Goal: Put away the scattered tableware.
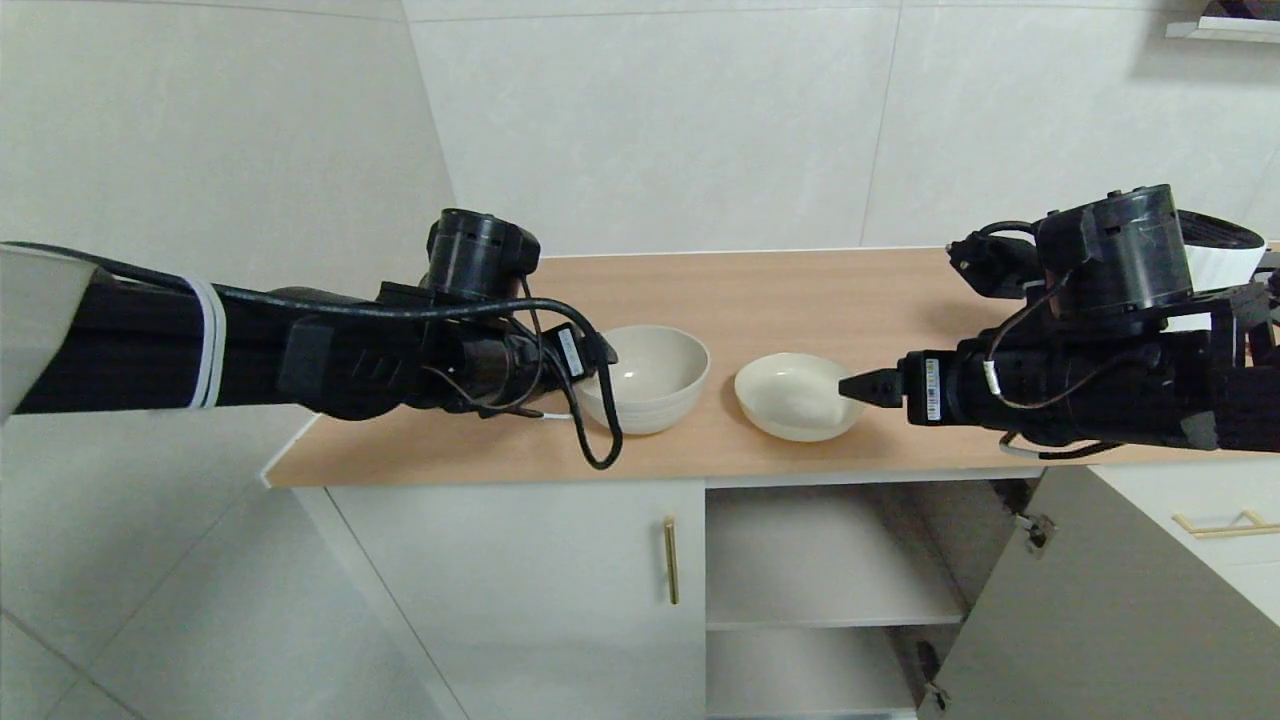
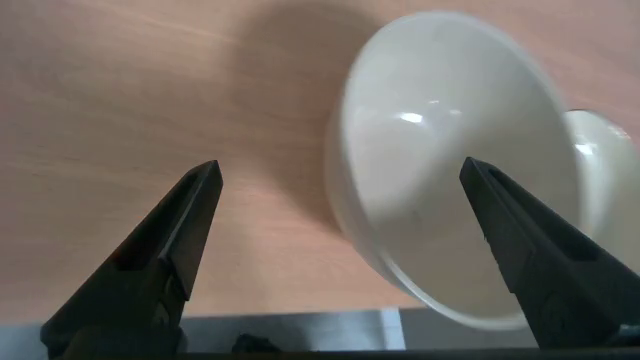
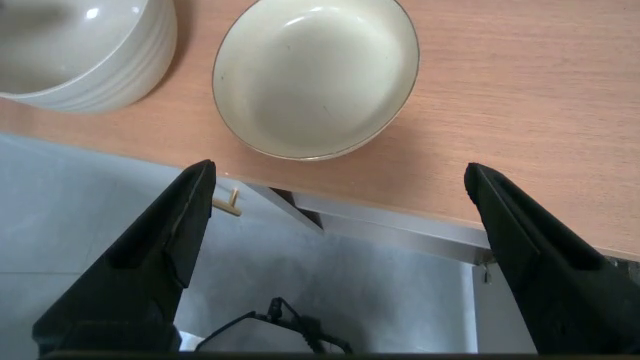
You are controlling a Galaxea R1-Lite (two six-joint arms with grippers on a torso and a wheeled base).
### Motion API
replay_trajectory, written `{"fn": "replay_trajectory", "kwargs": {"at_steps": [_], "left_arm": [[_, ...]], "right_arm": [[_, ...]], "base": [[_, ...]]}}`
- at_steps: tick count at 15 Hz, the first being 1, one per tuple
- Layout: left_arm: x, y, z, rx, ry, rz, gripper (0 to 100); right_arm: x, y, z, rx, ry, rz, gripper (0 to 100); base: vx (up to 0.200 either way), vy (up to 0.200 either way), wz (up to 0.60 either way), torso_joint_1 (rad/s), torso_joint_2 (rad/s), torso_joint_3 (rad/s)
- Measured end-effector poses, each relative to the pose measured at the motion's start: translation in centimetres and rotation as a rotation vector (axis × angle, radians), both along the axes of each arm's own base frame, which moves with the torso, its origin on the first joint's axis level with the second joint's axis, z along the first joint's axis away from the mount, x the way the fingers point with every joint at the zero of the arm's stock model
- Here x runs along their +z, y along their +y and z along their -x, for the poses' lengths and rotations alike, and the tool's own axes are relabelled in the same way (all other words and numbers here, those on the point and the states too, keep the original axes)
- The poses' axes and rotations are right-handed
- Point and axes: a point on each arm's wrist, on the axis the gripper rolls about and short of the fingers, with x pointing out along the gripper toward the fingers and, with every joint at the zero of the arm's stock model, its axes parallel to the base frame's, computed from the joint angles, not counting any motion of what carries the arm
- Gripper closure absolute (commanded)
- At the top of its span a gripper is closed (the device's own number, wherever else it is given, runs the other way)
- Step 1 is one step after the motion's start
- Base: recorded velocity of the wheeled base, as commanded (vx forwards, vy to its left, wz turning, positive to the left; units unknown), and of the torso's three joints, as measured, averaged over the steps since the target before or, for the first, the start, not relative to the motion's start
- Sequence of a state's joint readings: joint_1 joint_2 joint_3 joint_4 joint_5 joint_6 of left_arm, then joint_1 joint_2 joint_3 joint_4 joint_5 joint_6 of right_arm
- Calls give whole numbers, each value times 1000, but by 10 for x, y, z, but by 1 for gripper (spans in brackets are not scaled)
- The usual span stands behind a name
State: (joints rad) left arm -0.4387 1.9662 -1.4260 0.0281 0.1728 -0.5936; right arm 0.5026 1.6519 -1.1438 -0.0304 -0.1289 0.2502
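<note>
Two cream bowls stand on the wooden counter (image 1: 800,290). The deeper ribbed bowl (image 1: 645,375) (image 2: 450,150) is on the left, the shallower bowl (image 1: 797,395) (image 3: 315,75) just to its right. My left gripper (image 1: 598,362) (image 2: 340,175) is open at the deep bowl's left rim; the left wrist view has one finger over the bowl's inside and the other outside it. My right gripper (image 1: 860,388) (image 3: 340,180) is open, low at the shallow bowl's right side, near the counter's front edge. The deep bowl (image 3: 80,50) also sits left of the shallow one in the right wrist view.
Under the counter the cabinet's right door (image 1: 1080,600) hangs open, showing bare shelves (image 1: 820,560). The left door with a gold handle (image 1: 671,560) is closed. A white round object (image 1: 1215,255) stands at the counter's back right. The counter ends at its left edge (image 1: 290,450).
</note>
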Motion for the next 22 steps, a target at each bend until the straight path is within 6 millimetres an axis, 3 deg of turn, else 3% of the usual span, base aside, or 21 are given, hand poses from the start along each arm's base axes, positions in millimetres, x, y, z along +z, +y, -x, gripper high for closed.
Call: {"fn": "replay_trajectory", "kwargs": {"at_steps": [3, 4, 16, 19, 22], "left_arm": [[-4, -1, -2, 0, 9, -5, 0], [-5, -1, -3, 0, 10, -5, 100], [2, 1, 2, 5, -2, -2, 100], [10, 5, 11, 8, -13, 13, 100], [20, 8, 21, 3, -31, 23, 100]], "right_arm": [[0, 0, 1, 0, 0, 0, 0], [0, 0, 1, 1, 0, 0, 0], [2, 0, 0, 3, -2, 2, 0], [7, 5, -11, -1, -1, 3, 0], [-2, 11, -29, -64, 12, 46, 0]], "base": [[0, 0, 0, 0, 0, 0], [0, 0, 0, 0, 0, 0], [0, 0, 0, 0, 0, 0], [0, 0, 0, 0, 0, 0], [0, 0, 0, 0, 0, 0]]}}
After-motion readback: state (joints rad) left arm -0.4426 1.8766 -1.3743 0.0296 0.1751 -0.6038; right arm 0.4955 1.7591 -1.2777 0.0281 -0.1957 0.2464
